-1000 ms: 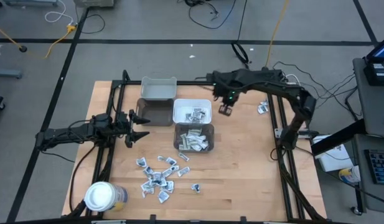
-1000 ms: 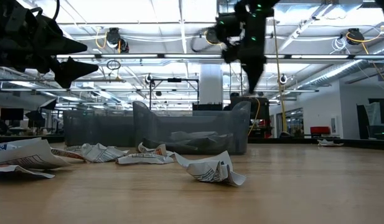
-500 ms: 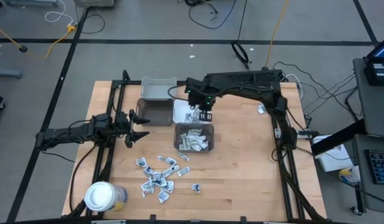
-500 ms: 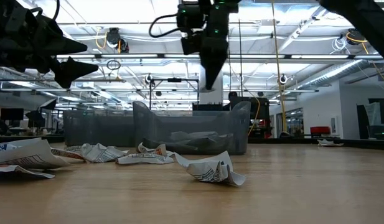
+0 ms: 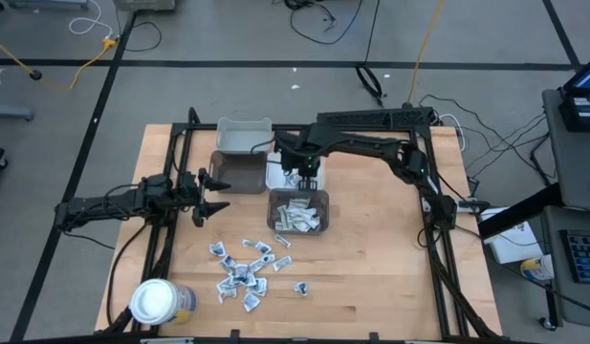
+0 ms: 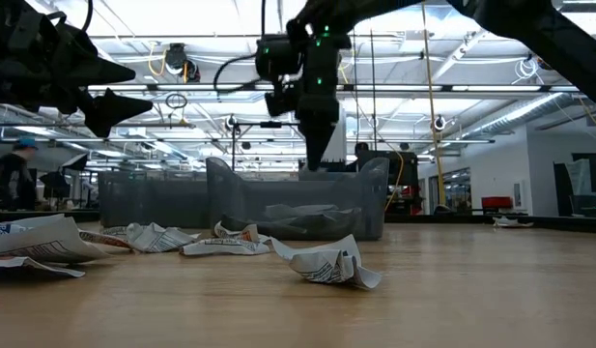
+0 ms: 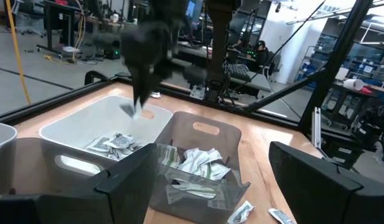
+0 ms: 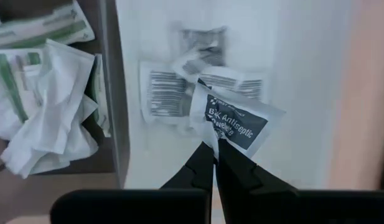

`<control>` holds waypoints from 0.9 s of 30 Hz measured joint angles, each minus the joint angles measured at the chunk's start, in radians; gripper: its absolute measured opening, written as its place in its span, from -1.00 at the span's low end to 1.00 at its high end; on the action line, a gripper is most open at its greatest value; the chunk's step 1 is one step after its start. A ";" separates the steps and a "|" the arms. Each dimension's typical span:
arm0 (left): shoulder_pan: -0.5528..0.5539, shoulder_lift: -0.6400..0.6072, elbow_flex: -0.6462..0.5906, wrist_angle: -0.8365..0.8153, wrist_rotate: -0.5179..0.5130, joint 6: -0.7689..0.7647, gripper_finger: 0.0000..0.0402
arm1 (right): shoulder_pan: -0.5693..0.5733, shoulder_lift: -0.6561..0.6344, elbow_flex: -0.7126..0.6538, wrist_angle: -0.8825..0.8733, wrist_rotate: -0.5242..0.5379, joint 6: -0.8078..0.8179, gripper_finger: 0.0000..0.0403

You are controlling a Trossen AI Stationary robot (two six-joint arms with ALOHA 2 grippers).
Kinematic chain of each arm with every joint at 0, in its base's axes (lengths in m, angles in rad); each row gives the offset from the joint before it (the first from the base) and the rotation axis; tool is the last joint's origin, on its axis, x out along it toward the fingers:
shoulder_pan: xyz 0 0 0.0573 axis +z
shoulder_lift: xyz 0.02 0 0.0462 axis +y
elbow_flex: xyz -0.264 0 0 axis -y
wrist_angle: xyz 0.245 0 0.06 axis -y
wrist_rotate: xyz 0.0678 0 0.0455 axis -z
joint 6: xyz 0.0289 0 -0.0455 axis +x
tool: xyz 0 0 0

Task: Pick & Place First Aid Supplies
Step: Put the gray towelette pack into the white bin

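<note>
My right gripper (image 5: 307, 179) hangs over the white bin (image 5: 278, 164), shut on one first aid packet (image 8: 236, 123), white with a dark blue label. Other packets lie in that bin (image 8: 163, 93), in the clear grey bin (image 5: 297, 212) beside it, and loose on the table (image 5: 245, 268). The left wrist view shows the gripper (image 7: 139, 93) with the packet (image 7: 134, 111) above the white bin. My left gripper (image 5: 216, 194) waits open at the table's left, level, touching nothing. My right gripper pinches the packet by its edge (image 8: 209, 138) between the free ends of its two fingers. The fingers come from above, pointing down. The packet hangs below them, clear of the white bin and of the packets lying in it.
A light grey bin (image 5: 243, 137) and a dark grey bin (image 5: 239, 174) stand left of the white one. A white-lidded round jar (image 5: 156, 302) stands at the near left corner. Bare wood lies right of the bins (image 5: 371, 229).
My right gripper has travelled from the table's right side toward the left and a little down, rolling its wrist, and now hangs over the white bin. It has stayed shut on the packet all the way.
</note>
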 joint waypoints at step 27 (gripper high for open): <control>0.000 0.000 0.000 0.000 0.000 0.000 0.55 | 0.009 0.008 -0.168 0.161 0.060 0.015 0.16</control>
